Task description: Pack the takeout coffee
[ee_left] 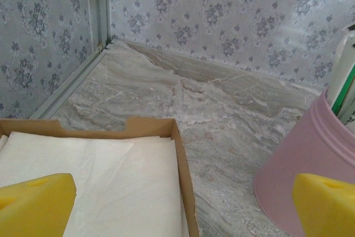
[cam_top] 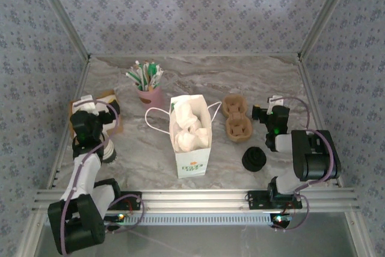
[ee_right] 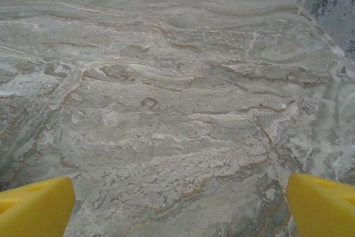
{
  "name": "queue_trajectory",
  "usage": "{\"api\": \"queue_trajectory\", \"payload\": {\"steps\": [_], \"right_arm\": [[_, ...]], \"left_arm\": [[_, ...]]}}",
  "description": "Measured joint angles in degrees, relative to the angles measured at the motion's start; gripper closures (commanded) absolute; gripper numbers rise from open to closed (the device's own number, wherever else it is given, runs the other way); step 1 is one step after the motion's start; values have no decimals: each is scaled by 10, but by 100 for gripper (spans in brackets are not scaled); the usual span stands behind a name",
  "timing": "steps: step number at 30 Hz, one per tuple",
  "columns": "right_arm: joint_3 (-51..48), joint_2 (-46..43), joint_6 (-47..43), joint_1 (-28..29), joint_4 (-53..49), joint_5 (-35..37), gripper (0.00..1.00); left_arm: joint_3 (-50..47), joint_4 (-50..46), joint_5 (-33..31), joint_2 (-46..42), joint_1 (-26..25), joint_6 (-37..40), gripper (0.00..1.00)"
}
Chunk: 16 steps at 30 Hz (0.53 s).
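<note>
Fingers on both arms stand wide apart and hold nothing. The left fingers [ee_left: 36, 203] hang over a cardboard box [ee_left: 184, 165] of white napkins [ee_left: 111, 165], with a pink holder [ee_left: 302, 176] of straws just beside the right-hand fingertip. The right fingers [ee_right: 36, 206] hover low over bare marble worktop [ee_right: 177, 98].

Which cup will be the takeout coffee I cannot tell. Cream paper cups [cam_top: 108, 151] sit at the left edge, partly under the left arm [cam_top: 84, 170]. A pile of black lids [cam_top: 254, 159] lies near the right arm [cam_top: 304, 157]. The white bag [cam_top: 191, 151] stands between the arms, its mouth crowded with crumpled paper [cam_top: 189, 127].

I see several risks. The left arm lies right over the cups, so a drop or swing of its forearm could topple them. A sideways move of the left fingers could knock the pink holder over, since it is so close. The bag looks light and is already stuffed, so a cup pushed in off-centre could catch on the paper, tip the bag or go in tilted. A lid pressed on crookedly could pop off inside.

The left arm stretches forward along the left edge, its wrist aimed at the far left corner. The right arm is folded back on itself, its wrist pointing to the far wall, just right of the brown cup carriers [cam_top: 236, 118].
</note>
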Motion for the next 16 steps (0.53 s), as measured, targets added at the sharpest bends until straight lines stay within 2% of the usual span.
{"api": "queue_trajectory", "payload": {"steps": [6,16], "right_arm": [[2,0,0,-4,-1,-20,0],[3,0,-3,-4,-2,-33,0]], "left_arm": [[9,-2,6,51,0,2,1],[9,-2,7,52,0,6,0]]}}
